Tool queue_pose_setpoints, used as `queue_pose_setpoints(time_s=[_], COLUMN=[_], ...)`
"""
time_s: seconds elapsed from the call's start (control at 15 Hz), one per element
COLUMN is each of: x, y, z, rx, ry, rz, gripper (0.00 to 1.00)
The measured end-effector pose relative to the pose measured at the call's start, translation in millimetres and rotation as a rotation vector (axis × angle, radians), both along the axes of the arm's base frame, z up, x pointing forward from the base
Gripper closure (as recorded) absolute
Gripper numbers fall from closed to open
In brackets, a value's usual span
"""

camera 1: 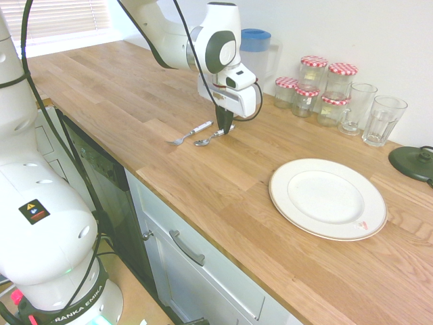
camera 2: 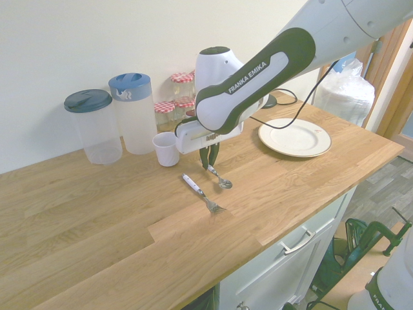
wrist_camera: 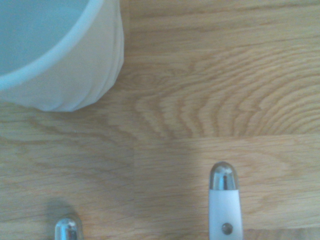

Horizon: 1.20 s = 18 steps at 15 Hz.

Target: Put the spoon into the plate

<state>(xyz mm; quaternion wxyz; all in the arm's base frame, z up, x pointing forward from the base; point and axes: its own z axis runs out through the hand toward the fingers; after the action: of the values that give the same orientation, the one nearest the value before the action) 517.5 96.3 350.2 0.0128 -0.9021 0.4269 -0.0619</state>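
The small metal spoon (camera 1: 205,141) lies on the wooden counter beside a white-handled fork (camera 1: 189,133). My gripper (camera 1: 222,130) points straight down over the spoon's handle end with its fingers drawn together on the handle. From the other side, the gripper (camera 2: 209,165) meets the spoon (camera 2: 222,181) at its handle, and the bowl sits low at the counter surface. The cream plate (camera 1: 327,198) lies empty further along the counter, well apart from the gripper. In the wrist view the spoon's handle tip (wrist_camera: 67,227) and the fork handle (wrist_camera: 223,202) show.
A small white cup (camera 2: 166,149) stands just behind the gripper, with two lidded plastic jugs (camera 2: 134,113) behind it. Red-lidded jars (camera 1: 318,88) and glasses (camera 1: 371,112) line the wall. A dark round base (camera 1: 413,162) sits beyond the plate. The counter's front edge is near.
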Motion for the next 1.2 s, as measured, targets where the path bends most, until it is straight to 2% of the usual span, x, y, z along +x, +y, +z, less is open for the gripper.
queue_pose_setpoints(time_s=[0.27,0.67,0.93,1.2], x=[4.8,-6.8,-28.4,-49.3], y=[-20.3,-151.8,-247.3,-316.5], z=[37.9,82.1,80.7,56.8], rx=[-0.010,0.002,0.021,0.044], ry=[-0.019,-0.015,-0.003,0.023], rz=[-0.017,0.002,-0.028,-0.056], gripper=[1.00,1.00,1.00,1.00])
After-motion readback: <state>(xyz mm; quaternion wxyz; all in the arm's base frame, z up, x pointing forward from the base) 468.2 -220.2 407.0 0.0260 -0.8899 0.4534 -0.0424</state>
